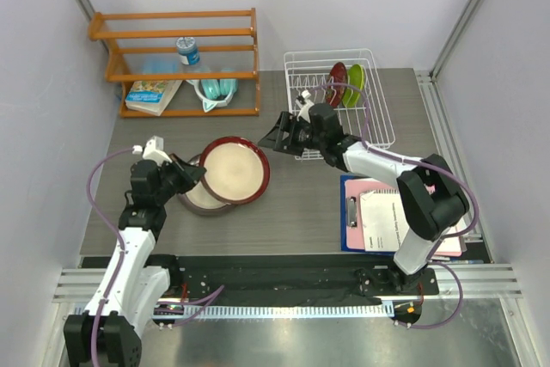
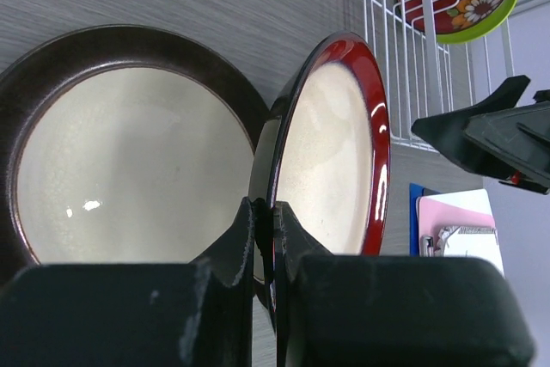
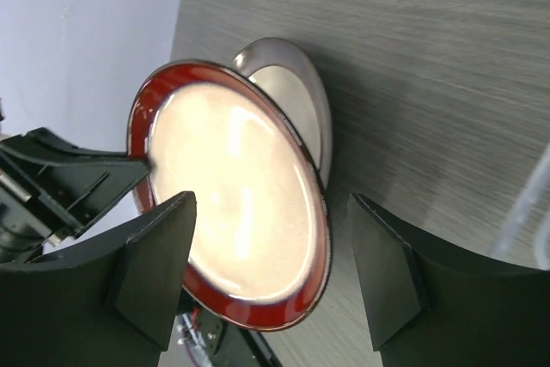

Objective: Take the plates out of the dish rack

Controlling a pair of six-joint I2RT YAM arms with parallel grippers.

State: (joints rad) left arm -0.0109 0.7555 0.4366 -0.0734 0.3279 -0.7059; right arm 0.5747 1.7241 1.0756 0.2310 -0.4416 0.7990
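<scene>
Left gripper is clamping the maroon-rimmed plate by its left rim, tilting it over the grey-rimmed plate left of table centre. Right gripper is hanging open at the dish rack's near-left corner, the nearer arm to the racked dark red plate and lime green plate.

Tilted maroon-rimmed plate in left end effector, beside dark-rimmed plate

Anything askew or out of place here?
The maroon-rimmed plate is tilted, pinched at its rim by the left gripper and overlapping the grey-rimmed plate, not flat yet. Nothing spilled or broken.
</scene>
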